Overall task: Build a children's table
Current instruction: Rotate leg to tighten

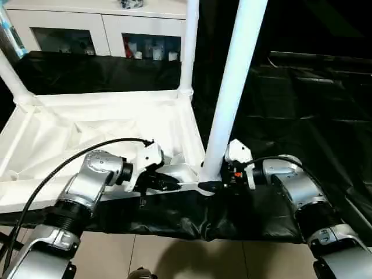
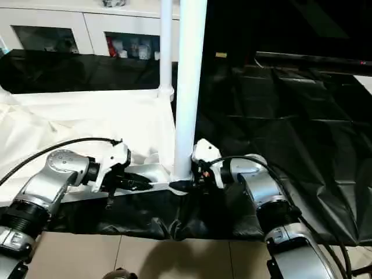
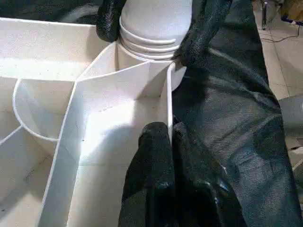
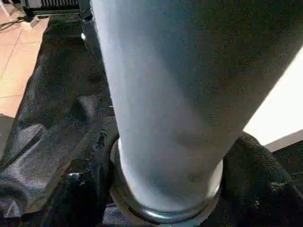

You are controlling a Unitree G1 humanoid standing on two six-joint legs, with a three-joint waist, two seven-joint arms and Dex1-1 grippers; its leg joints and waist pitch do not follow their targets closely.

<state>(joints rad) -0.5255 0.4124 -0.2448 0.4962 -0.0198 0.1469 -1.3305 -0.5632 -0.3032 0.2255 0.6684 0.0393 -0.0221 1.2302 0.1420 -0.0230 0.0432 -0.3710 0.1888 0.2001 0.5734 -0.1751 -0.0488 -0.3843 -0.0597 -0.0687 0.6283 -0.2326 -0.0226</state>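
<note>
Tools first: my left tool point(image 1: 168, 185) is clenched on the near rim wall of the tabletop point(image 1: 104, 125), fingers point(image 3: 156, 179) pinched together over that thin white wall, just beside the corner socket. My right tool point(image 1: 212, 186) wraps the base of the near leg point(image 1: 232, 87), one black finger on each side of the flared end, so it is grasping that leg where it sits in the socket. Leg stands upright, leaning slightly. Tabletop lies upside down on the worktop point(image 1: 302, 104), which is covered in black sheeting. Second leg point(image 1: 189, 46) stands upright in the far corner, third leg point(image 1: 11, 78) at the far left corner. White cabinet point(image 1: 99, 29) with glass doors sits behind.
</note>
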